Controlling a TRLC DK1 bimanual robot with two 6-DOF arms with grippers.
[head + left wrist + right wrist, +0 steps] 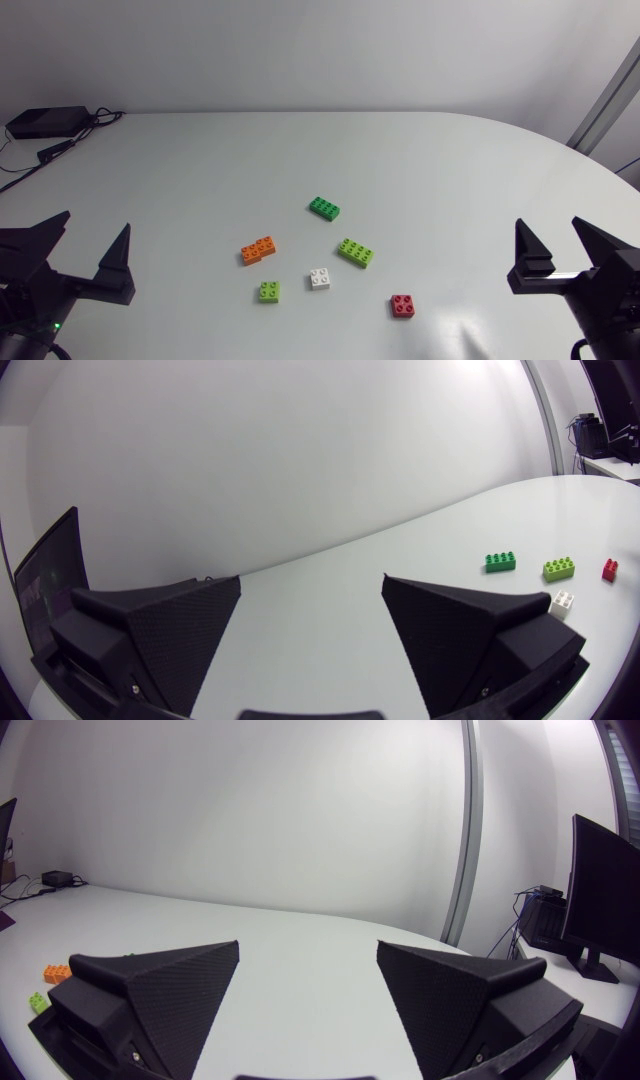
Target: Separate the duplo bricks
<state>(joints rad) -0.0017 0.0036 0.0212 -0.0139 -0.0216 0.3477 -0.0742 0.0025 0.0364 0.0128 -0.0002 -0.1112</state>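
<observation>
1. Head view alone showed all seven bricks, loose on the table [450,170] between the two arms, only the two orange ones touching: dark green brick [323,208] farthest back, two orange bricks [258,250], long lime brick [355,252], white brick [320,279], small lime brick [269,291], and red brick [403,306] nearest the right arm
2. Left wrist view caught only four, ahead and off to one side of its fingers: dark green, long lime, red and white; the orange and small lime bricks were hidden there
3. Right wrist view caught only the other three, two orange and the small lime, partly cut off by one of its own fingers
4. Left gripper [98,220] was raised at the left side with its fingers spread wide and nothing between them, well apart from the bricks
5. Right gripper [548,222] was the same at the right side, fingers apart and empty
6. Surface was plain glossy white with a curved far edge; a black box [45,122] with cables sat at the far left corner
7. All bricks sat studs up
8. Dark green and long lime bricks had their long axes slanted, left ends farther back
9. Orange pair's long axis slanted the other way, right end farther back
10. White, small lime and red bricks were square, with no long axis
</observation>
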